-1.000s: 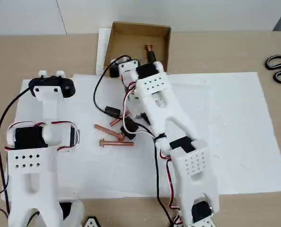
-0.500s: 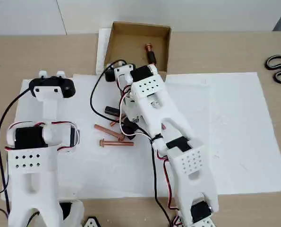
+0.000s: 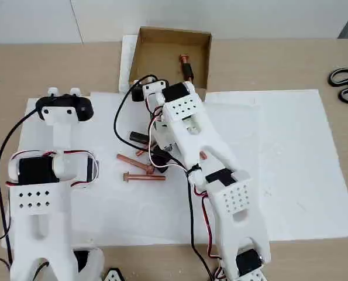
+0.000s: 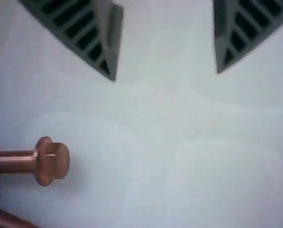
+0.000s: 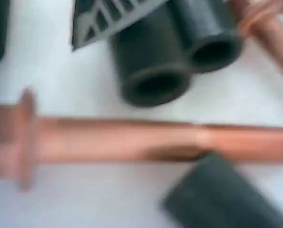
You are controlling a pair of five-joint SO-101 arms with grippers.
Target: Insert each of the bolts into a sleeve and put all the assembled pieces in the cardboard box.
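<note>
The cardboard box (image 3: pixel 156 44) stands at the back of the table, and one bolt in a black sleeve (image 3: pixel 187 66) lies inside it. Four loose copper bolts (image 3: pixel 144 177) lie on the white paper with black sleeves (image 3: pixel 140 137) beside them. My right arm (image 3: pixel 188 120) leans over this pile. Its gripper is open, with one ribbed finger (image 5: pixel 108 21) touching two sleeves (image 5: pixel 151 78) and a bolt (image 5: pixel 131 140) just below them. My left gripper (image 4: pixel 165 71) hangs open over bare paper, with a bolt head (image 4: pixel 48 160) a little way off.
The white paper sheet (image 3: pixel 279 164) covers most of the table. Scissors (image 3: pixel 346 85) lie at the far right edge. My left arm (image 3: pixel 62 108) stands folded at the left side. Black and red cables (image 3: pixel 124 117) trail beside the right arm.
My right arm has drawn back a little from the box and swung left over the pile of bolts and sleeves. The left arm has not moved.
</note>
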